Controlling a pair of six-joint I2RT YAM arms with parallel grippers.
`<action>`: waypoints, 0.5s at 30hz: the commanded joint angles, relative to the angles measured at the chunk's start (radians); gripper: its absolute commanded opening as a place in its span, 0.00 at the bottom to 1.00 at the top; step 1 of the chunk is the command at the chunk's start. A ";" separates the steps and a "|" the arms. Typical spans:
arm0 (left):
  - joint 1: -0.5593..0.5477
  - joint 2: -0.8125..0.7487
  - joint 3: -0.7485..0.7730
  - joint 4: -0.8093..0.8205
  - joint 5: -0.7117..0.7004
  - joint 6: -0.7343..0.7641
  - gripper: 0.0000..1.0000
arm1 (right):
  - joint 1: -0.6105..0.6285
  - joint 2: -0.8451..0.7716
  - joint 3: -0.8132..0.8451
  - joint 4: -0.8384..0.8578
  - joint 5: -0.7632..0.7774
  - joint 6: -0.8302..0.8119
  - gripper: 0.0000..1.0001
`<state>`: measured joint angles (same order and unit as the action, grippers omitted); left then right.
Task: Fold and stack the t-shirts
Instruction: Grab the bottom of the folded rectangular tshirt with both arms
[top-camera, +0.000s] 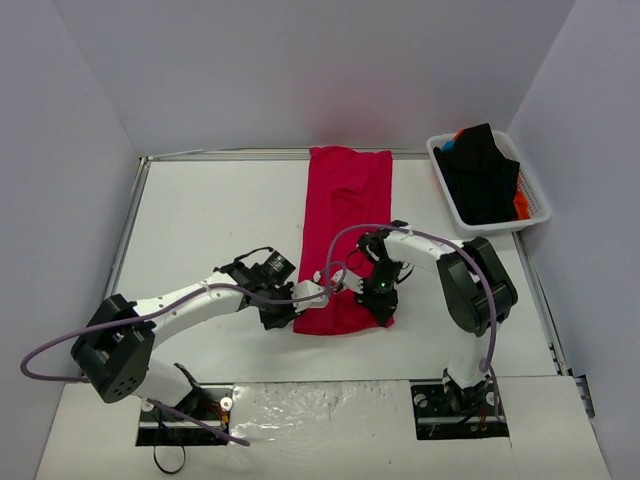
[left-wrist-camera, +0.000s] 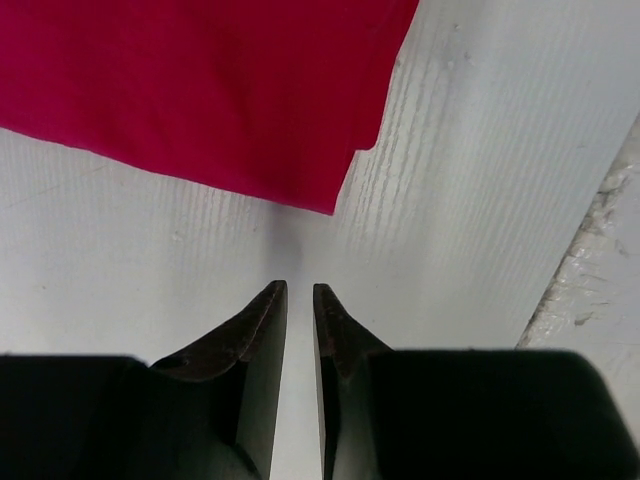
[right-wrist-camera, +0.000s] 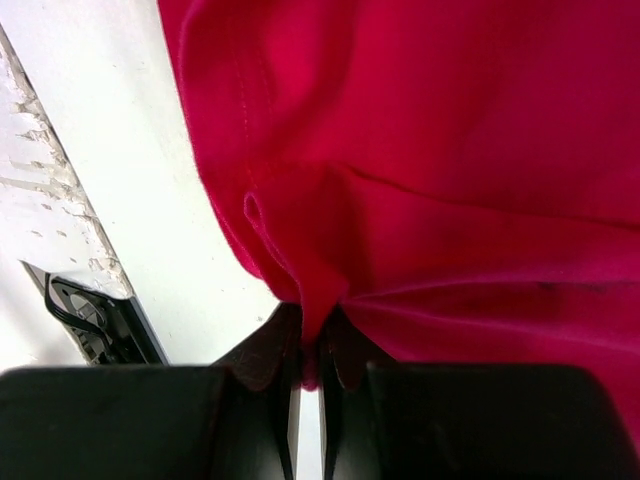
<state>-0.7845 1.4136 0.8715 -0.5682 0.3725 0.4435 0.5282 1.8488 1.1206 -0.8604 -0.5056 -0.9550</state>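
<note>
A crimson-red t-shirt (top-camera: 345, 225) lies as a long folded strip down the middle of the white table (top-camera: 200, 220). My right gripper (top-camera: 385, 310) is at the strip's near right corner, shut on a pinched fold of the red cloth (right-wrist-camera: 450, 150), which bunches up between the jaws of that gripper (right-wrist-camera: 315, 340). My left gripper (top-camera: 312, 292) sits at the near left corner. In the left wrist view its jaws stand a narrow gap apart with nothing between them (left-wrist-camera: 300, 290), just short of the red shirt's corner (left-wrist-camera: 200, 90).
A white slatted basket (top-camera: 537, 190) at the back right holds a black shirt (top-camera: 480, 175) with orange (top-camera: 520, 207) and blue (top-camera: 447, 145) cloth showing beside it. Grey walls close in the table on three sides. A worn table edge (left-wrist-camera: 590, 260) runs near my left gripper.
</note>
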 joint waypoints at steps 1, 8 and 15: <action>-0.045 -0.080 0.040 0.074 0.141 0.063 0.16 | -0.060 0.033 0.021 -0.023 -0.014 0.108 0.00; -0.059 -0.100 0.020 0.113 0.121 0.073 0.17 | -0.096 0.075 0.021 -0.022 -0.044 0.099 0.00; -0.133 -0.076 0.012 0.139 0.106 0.078 0.19 | -0.102 0.119 0.038 -0.029 -0.044 0.114 0.00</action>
<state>-0.8261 1.3769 0.8707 -0.4892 0.4114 0.4152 0.4633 1.9121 1.1419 -0.8860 -0.5522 -0.9680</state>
